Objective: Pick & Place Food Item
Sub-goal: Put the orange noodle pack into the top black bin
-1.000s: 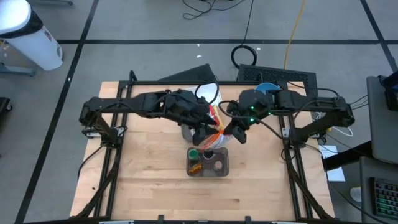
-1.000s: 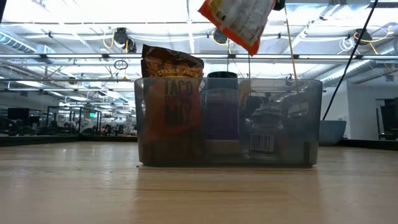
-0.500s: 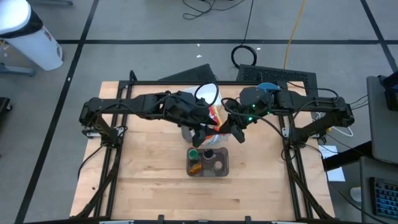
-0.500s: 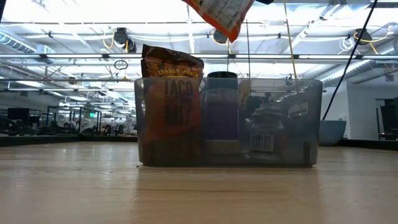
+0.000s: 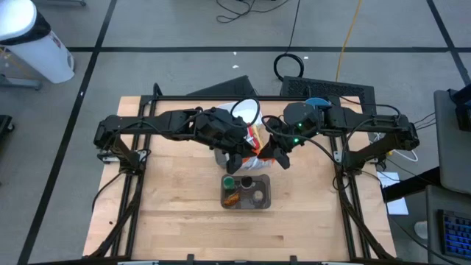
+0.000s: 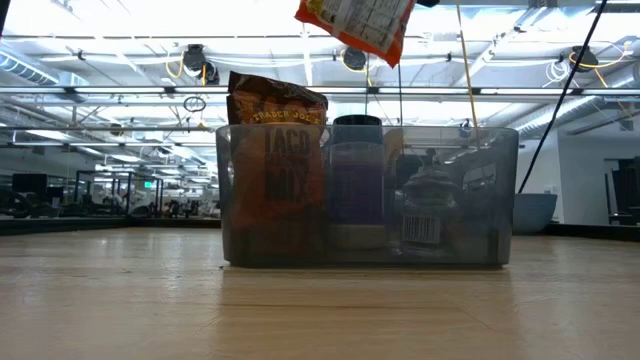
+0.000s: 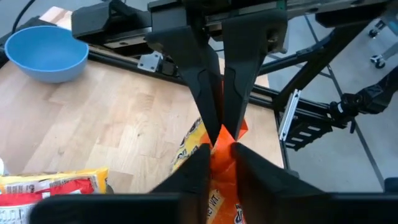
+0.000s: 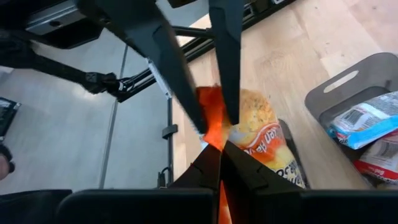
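Note:
An orange and yellow snack bag (image 5: 255, 141) hangs in the air over the table's middle, above a grey bin (image 5: 247, 191); the low view shows it high up (image 6: 356, 22). My left gripper (image 7: 221, 148) reaches it from the table's left and is shut on it. My right gripper (image 8: 222, 150) reaches it from the right and is shut on the same orange end. The two grippers face each other, tips almost meeting. The bin (image 6: 366, 195) holds a taco mix bag (image 6: 275, 150), a dark-lidded jar (image 6: 357, 170) and other packs. My left gripper pinches the bag's orange end strip (image 7: 219, 163) between its two fingers, coming from the table's left and slanting down. The bag is clear of the table and the bin. My right gripper pinches the same orange end strip (image 8: 219, 138) between its two fingers, coming from the table's right and slanting down, just opposite the left fingers (image 8: 229, 74). The yellow body (image 8: 264, 134) hangs away below the hold.
A second grey bin (image 8: 348, 87) with food packs stands under the arms, behind the first. A blue bowl (image 7: 46, 53) sits at the far right of the table, a white bowl (image 5: 246, 110) at the far middle. Bare wood lies toward the near edge.
My right gripper has tipped up a little. The bag's hanging end has swung up and toward the left arm: in the low view it sits higher and more level than a second ago. Both arms have otherwise stayed in place.

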